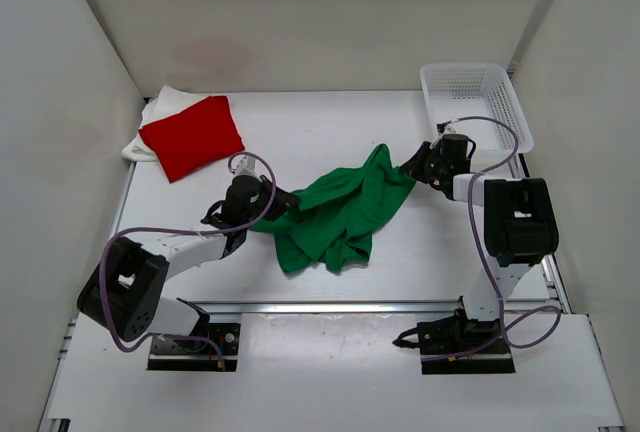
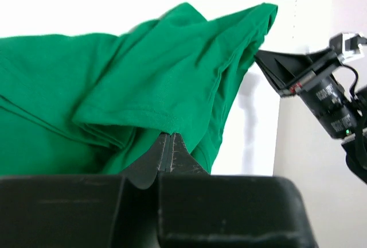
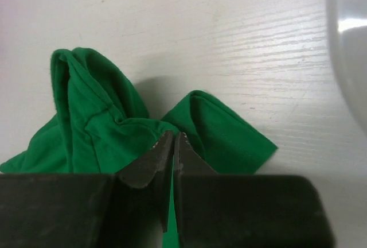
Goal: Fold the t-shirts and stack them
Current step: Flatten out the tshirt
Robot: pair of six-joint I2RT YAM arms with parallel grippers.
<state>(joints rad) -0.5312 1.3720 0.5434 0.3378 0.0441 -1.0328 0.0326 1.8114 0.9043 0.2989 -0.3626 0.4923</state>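
Stretching across the middle of the counter [image 1: 300, 132] in the top view, the green t-shirt [image 1: 340, 214] is held between the left gripper [image 1: 283, 202] and the right gripper [image 1: 412, 165]. The red t-shirt [image 1: 192, 135] is seen lying on the white t-shirt [image 1: 150, 117] at the far left corner. In the left wrist view, a green hem is pinched by closed fingers. In the right wrist view, a green fold is likewise clamped.

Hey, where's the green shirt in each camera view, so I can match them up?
Top external: green shirt mid-table, between left tool and right tool.
Left wrist: shirt fills left and centre.
Right wrist: shirt bunched at lower left.
Landmark: right tool pinching the shirt's corner, right of centre in left wrist, bottom centre in its own.
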